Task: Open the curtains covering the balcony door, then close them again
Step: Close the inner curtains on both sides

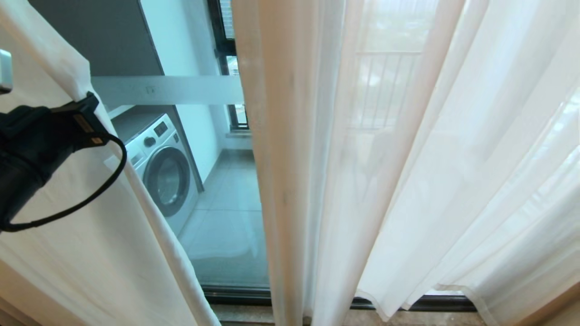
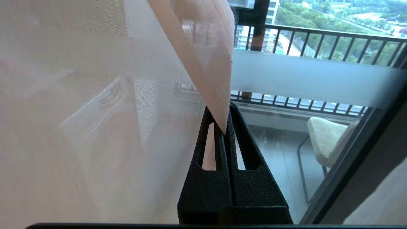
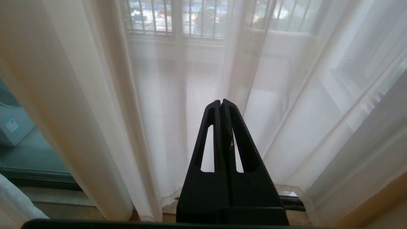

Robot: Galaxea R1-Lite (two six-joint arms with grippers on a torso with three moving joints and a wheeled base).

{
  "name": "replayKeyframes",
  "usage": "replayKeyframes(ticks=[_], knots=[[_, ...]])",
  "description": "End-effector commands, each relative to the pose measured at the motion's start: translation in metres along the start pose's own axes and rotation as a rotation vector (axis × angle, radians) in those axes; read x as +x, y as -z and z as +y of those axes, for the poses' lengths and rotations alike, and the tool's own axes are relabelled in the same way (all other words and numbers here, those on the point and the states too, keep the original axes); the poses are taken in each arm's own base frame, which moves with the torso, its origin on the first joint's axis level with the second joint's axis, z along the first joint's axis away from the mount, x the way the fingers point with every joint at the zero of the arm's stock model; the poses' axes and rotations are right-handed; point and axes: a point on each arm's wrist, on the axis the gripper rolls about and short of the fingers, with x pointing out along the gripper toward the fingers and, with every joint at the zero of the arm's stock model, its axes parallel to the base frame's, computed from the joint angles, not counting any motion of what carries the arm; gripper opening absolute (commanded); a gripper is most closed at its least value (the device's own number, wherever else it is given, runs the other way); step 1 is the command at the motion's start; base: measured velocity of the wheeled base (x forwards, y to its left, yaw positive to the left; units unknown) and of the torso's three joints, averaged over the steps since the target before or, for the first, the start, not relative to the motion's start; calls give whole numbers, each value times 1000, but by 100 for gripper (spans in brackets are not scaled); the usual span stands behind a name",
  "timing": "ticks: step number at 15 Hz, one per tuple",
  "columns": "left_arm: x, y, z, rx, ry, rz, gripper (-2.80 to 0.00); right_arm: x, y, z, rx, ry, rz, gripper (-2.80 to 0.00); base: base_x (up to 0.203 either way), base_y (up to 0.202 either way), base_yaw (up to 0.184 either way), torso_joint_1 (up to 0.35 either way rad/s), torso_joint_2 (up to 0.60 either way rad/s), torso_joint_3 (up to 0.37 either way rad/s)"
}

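Note:
The sheer white curtains hang in two panels. The left panel is drawn aside to the left, the right panel hangs in folds, and the balcony door glass with its frosted band shows between them. My left arm reaches in at the left, its fingers hidden behind the fabric. In the left wrist view my left gripper is shut on a folded edge of the curtain. My right gripper is shut and empty, low in front of the right panel.
Behind the glass stand a washing machine, a pale chair and a black railing. The door's dark bottom track runs along the floor. A dark door frame slants beside the chair.

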Motion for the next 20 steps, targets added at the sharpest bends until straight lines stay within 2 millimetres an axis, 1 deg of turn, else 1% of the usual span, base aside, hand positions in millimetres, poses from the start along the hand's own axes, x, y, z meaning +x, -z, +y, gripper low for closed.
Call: replayKeyframes(ticks=[1, 5, 7, 14, 17, 20], knots=[[0, -2, 0, -3, -1, -9, -280, 0, 0, 0, -1, -1, 0, -280, 0, -187, 1, -1, 6, 2], [0, -2, 0, -2, -1, -11, -280, 0, 0, 0, -1, -1, 0, -280, 0, -187, 2, 0, 4, 2], [0, -1, 0, -2, -1, -7, -280, 0, 0, 0, -1, -1, -1, -280, 0, -123, 2, 0, 5, 2], [0, -1, 0, -4, -3, -8, -280, 0, 0, 0, -1, -1, 1, -280, 0, 0, 0, 0, 0, 0], [-1, 0, 0, -36, 2, -6, -280, 0, 0, 0, -1, -1, 0, -280, 0, 0, 0, 0, 0, 0], [-2, -4, -7, -53, 36, -43, -280, 0, 0, 0, -1, -1, 1, -280, 0, 0, 0, 0, 0, 0]])
